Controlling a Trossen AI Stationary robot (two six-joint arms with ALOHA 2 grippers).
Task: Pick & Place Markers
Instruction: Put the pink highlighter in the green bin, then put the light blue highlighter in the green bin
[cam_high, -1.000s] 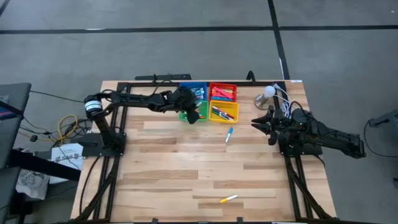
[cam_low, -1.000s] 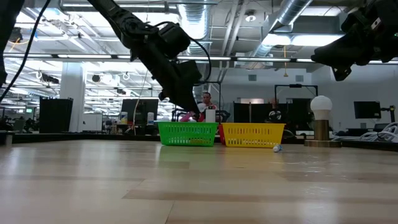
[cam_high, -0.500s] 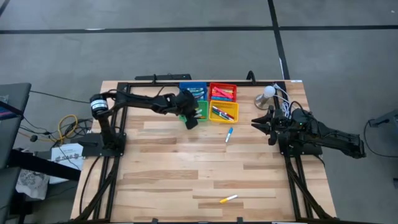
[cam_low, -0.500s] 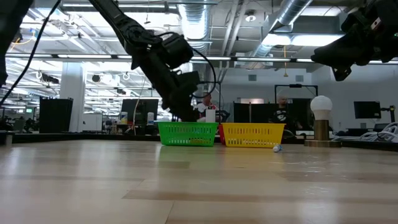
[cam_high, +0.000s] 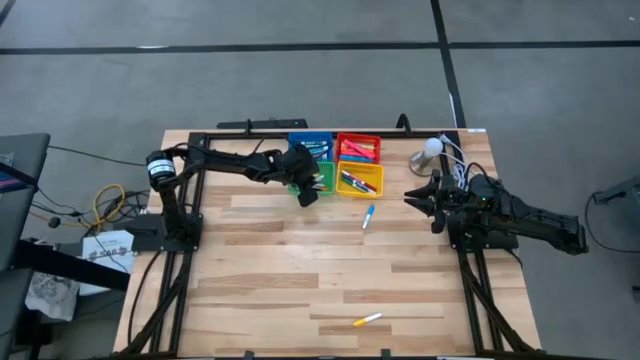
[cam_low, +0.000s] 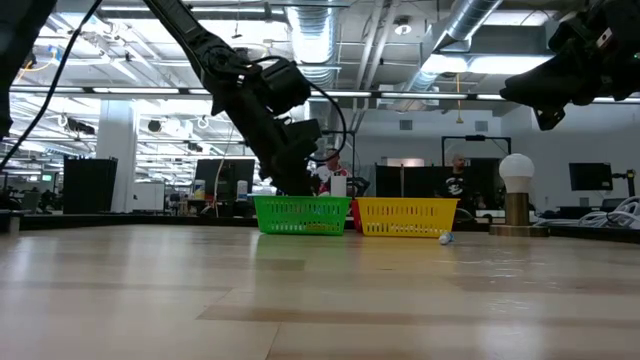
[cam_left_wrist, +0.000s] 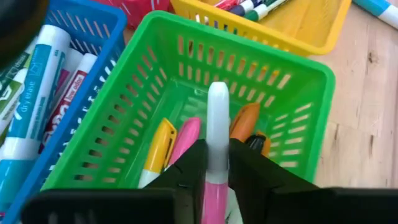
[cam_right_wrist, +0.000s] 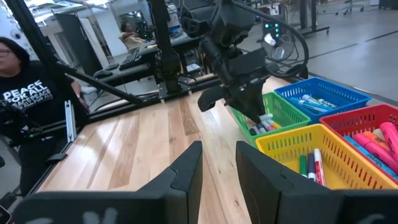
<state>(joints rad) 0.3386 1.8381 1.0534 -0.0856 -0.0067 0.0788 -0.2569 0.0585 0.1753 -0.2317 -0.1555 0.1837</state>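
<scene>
My left gripper (cam_high: 308, 192) hangs over the green tray (cam_high: 322, 180) at the far middle of the table, shut on a pink-and-white marker (cam_left_wrist: 217, 112). Yellow (cam_left_wrist: 160, 146), pink (cam_left_wrist: 186, 134) and orange (cam_left_wrist: 245, 118) markers lie in that tray. More markers fill the blue (cam_high: 312, 147), red (cam_high: 358, 148) and yellow (cam_high: 360, 181) trays. A blue-capped marker (cam_high: 369, 215) lies flat on the table near the yellow tray. A yellow marker (cam_high: 368, 320) lies by the near edge. My right gripper (cam_high: 415, 197) waits open, raised at the table's right side. My left gripper pinches the marker between its two fingers (cam_left_wrist: 193, 165) on the pink part (cam_left_wrist: 215, 186). The fingers slant down from the near left and lie along the barrel. The white end (cam_left_wrist: 217, 99) sticks out past the fingertips, over the tray's inside, lifted clear of the markers below.
The four trays stand tight together in a square block at the far edge. A white ball on a metal base (cam_high: 428, 150) with cables sits at the far right corner. A person (cam_right_wrist: 18, 93) stands beyond the table's near edge. The table's middle and near-left planks (cam_high: 260, 270) are bare.
My left gripper has shifted a little toward the table's left and sunk lower over the green tray, still shut on the marker. My right arm has kept still.
</scene>
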